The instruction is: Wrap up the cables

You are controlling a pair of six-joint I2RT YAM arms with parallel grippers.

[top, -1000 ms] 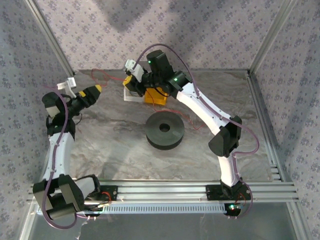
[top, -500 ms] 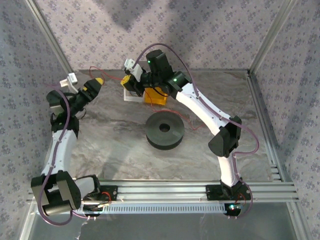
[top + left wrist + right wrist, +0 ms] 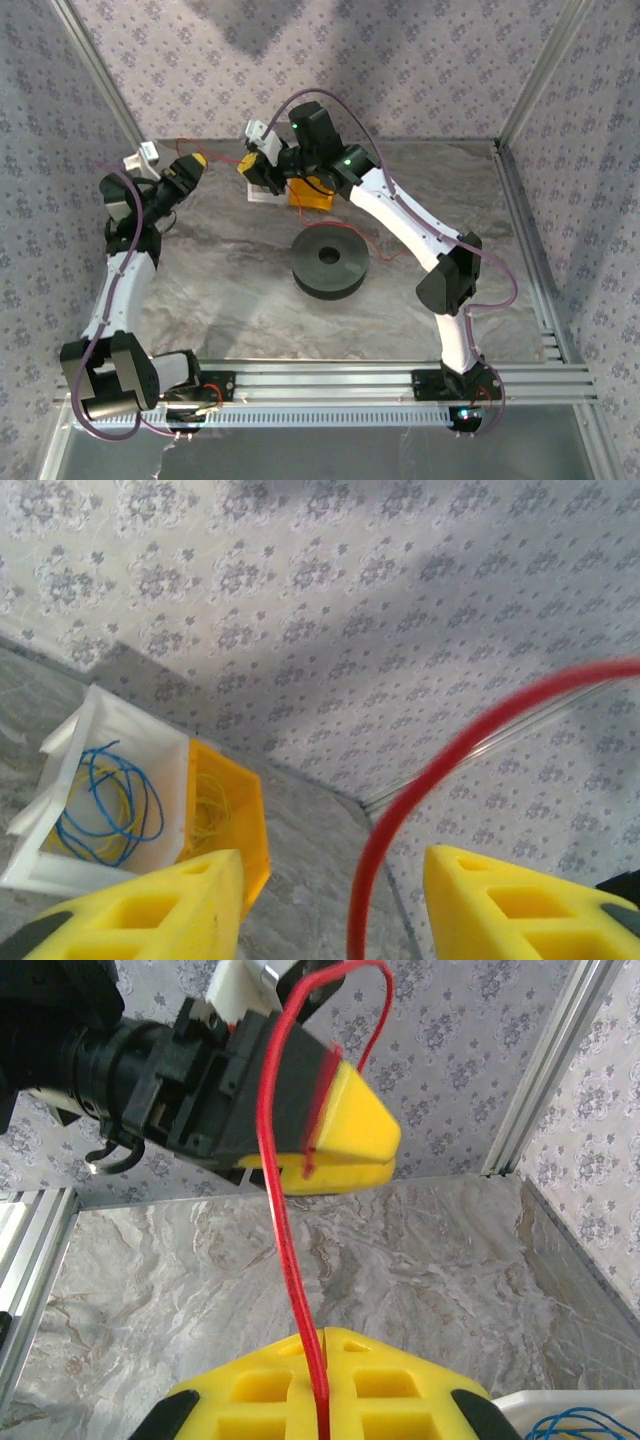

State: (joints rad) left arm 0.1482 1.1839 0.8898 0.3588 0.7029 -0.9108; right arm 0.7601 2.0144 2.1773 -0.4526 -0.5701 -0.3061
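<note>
The red cable [image 3: 285,1230] rises from my right gripper [image 3: 325,1395], which is shut on it, and loops up past my left gripper [image 3: 335,1145]. In the left wrist view the cable [image 3: 400,810] curves through the gap of my left gripper [image 3: 335,910]. Its yellow fingers [image 3: 150,910] stand wide apart and do not touch the cable. From above, the left gripper [image 3: 192,165] and right gripper [image 3: 255,165] face each other at the back left, a short red span [image 3: 222,158] between them. The dark grey spool [image 3: 330,261] lies flat mid-table, apart from both.
A yellow bin [image 3: 312,193] and a white bin [image 3: 262,194] sit under the right wrist; the white bin [image 3: 120,780] holds coiled blue wire. Patterned walls and metal frame posts [image 3: 545,1070] close in the back corners. More red cable [image 3: 385,252] trails right of the spool.
My left gripper has swung up and to the right, toward the right gripper, and now straddles the red cable. The right gripper has shifted slightly left, still holding the cable.
</note>
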